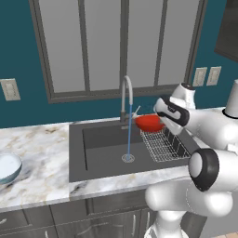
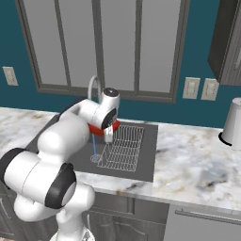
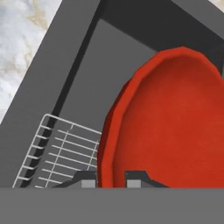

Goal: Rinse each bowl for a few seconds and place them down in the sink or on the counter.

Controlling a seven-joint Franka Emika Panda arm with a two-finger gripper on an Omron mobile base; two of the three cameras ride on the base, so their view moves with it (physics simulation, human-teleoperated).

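Hand view showed the red bowl (image 3: 170,122) gripped at its rim, one dark fingertip (image 3: 87,178) on the outside of the wall and the other on the inside, jaws drawn narrow onto it. Gripper (image 3: 111,179) sat at the bowl's near edge, with the bowl's hollow open to the camera.

Left base view put the red bowl (image 1: 149,122) in the air above the sink (image 1: 76,153), over the far end of the wire rack (image 1: 162,146) and just right of the tap (image 1: 126,95). A thin stream of water (image 1: 129,139) fell from the spout to the drain (image 1: 128,158), just left of the bowl; whether it touched the bowl could not be told.

Right base view showed the gripper (image 2: 109,134) pointing down beside the bowl (image 2: 99,128), largely hidden by the arm.

Pale blue-grey bowl (image 1: 8,168) stood upright on the counter (image 1: 42,148), well apart to the left of the sink. White jar (image 2: 233,123) stood on the counter at far right.
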